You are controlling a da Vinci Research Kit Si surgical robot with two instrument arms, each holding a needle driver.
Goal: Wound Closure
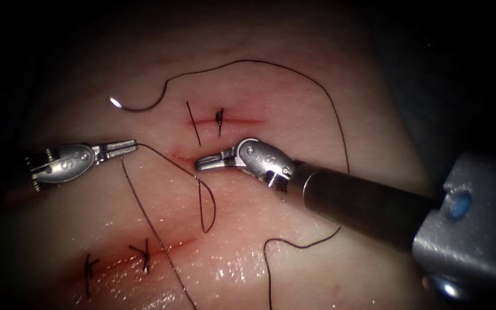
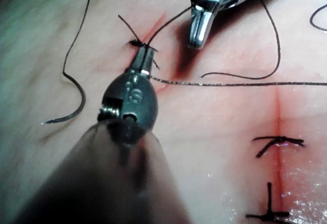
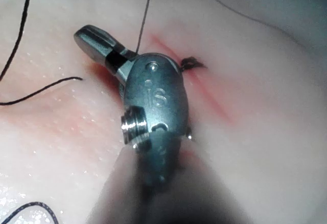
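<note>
The needle (image 1: 139,104) lies free on the tissue (image 1: 317,126), beyond the left gripper (image 1: 123,147), which is closed on the thread (image 1: 162,156). The right gripper (image 1: 208,162), closed and empty, sits farther from the needle, beside the cut (image 1: 231,121).

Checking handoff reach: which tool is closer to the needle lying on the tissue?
Left. The left tool sits just below the needle, which lies free on the tissue; the right tool is farther off, below and to its right.
</note>
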